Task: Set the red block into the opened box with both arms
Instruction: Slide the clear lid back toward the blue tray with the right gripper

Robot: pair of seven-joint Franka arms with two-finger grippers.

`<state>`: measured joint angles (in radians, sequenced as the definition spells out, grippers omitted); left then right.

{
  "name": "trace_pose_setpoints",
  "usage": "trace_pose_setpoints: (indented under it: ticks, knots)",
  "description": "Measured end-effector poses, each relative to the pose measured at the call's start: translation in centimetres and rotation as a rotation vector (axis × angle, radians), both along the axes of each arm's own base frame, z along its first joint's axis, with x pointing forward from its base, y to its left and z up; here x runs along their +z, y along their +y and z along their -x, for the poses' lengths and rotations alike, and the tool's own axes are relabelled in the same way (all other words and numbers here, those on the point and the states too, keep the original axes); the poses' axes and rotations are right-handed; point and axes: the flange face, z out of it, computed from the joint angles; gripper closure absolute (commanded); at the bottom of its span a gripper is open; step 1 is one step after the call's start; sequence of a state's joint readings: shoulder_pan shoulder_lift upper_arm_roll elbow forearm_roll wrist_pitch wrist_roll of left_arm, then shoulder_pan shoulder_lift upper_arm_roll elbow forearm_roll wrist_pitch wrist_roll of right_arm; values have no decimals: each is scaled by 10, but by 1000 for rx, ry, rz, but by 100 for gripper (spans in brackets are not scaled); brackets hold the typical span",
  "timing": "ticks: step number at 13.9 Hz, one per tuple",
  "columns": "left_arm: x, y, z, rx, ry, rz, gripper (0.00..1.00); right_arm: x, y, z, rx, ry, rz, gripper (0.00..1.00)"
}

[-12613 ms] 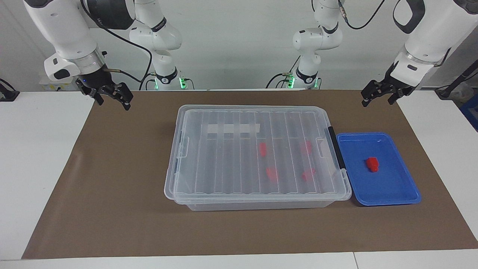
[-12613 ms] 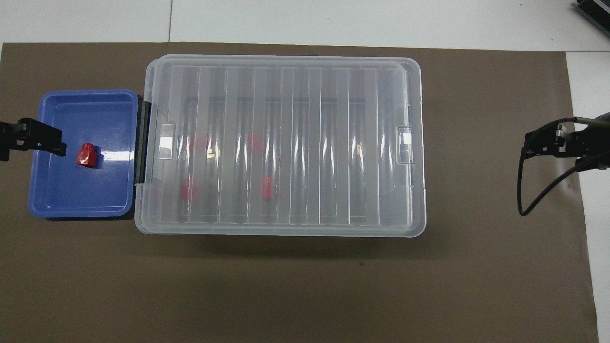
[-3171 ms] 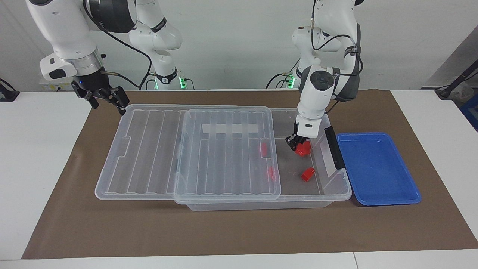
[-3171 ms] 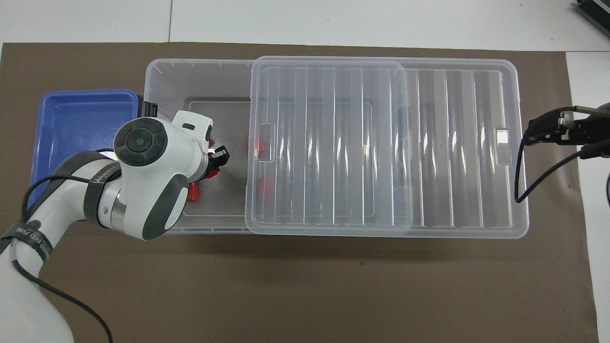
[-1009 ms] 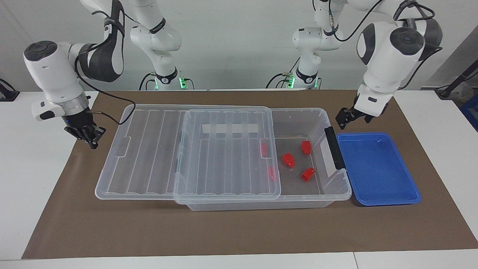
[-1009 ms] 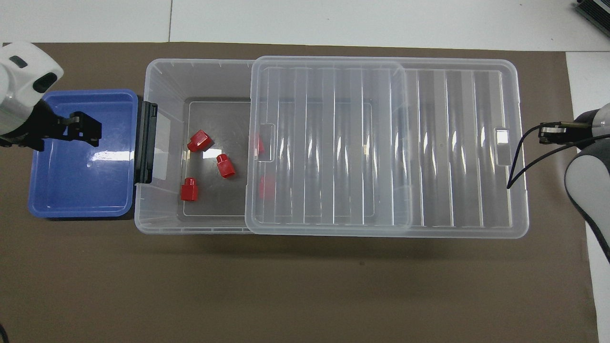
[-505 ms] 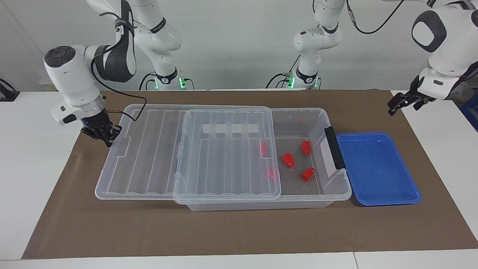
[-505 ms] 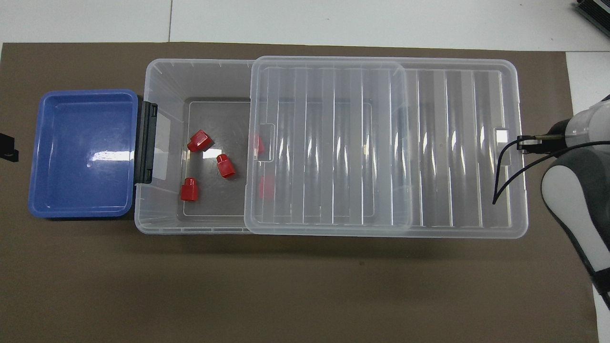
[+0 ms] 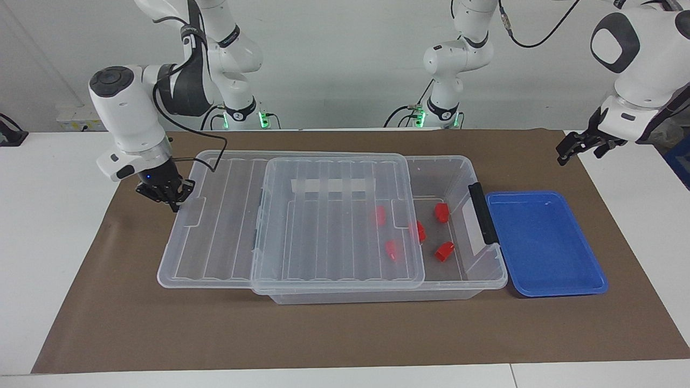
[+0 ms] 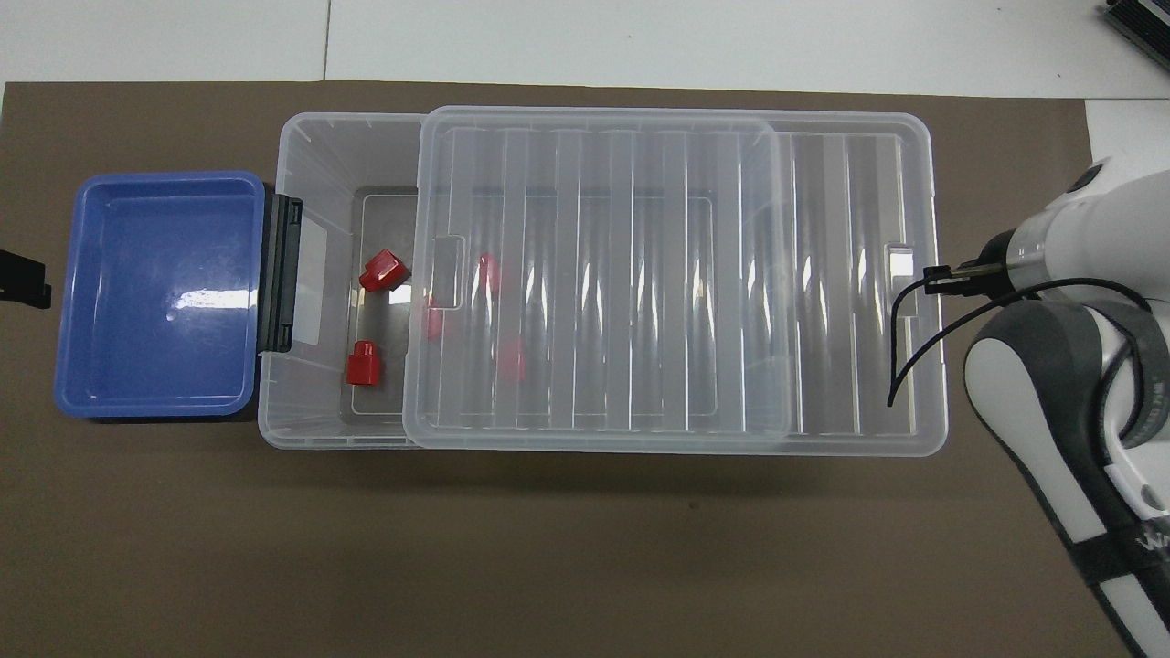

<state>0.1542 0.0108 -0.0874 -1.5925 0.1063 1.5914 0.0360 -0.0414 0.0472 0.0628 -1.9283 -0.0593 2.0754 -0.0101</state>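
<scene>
The clear box (image 9: 464, 163) (image 10: 302, 128) stands mid-mat with its ribbed lid (image 9: 334, 226) (image 10: 640, 274) lying across it, overhanging toward the right arm's end. The strip of box at the left arm's end is uncovered. Several red blocks lie in the box: two in the open strip (image 9: 442, 213) (image 9: 444, 250) (image 10: 384, 270) (image 10: 363, 364), one under the lid's edge (image 9: 418, 231), the others seen through the lid. My right gripper (image 9: 167, 195) is shut and pressed against the lid's outer end. My left gripper (image 9: 579, 151) (image 10: 26, 279) hangs open and empty over the mat's edge by the blue tray.
An empty blue tray (image 9: 544, 242) (image 10: 155, 292) sits against the box's black latch (image 9: 482, 213) at the left arm's end. A brown mat (image 9: 345, 334) covers the table. In the overhead view the right arm's wrist (image 10: 1060, 265) hides only part of its gripper.
The right gripper has moved toward the box and the lid has slid with it toward the left arm's end, covering one more red block. The left arm has barely moved in the last half second.
</scene>
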Motion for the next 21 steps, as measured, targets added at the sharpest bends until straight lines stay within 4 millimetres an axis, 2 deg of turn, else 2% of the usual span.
trace_pose_setpoints:
  ticks: [3,9,11,15,18,21]
  knots:
    - [17,-11,13,-14,-9,-4,0,0,13,1,23,3,0,100]
    - [14,-15,15,-33,1,3,0,1,46,4,50,4,-38,100]
    - [16,-28,11,-65,-34,25,0,1,59,5,58,4,-39,100]
    - [19,-69,0,-148,-129,29,0,0,89,9,94,6,-42,100]
    - [19,-66,0,-143,-128,29,0,0,105,12,116,0,-44,100]
    - [17,-65,0,-141,-126,30,0,-1,128,16,143,-8,-72,100]
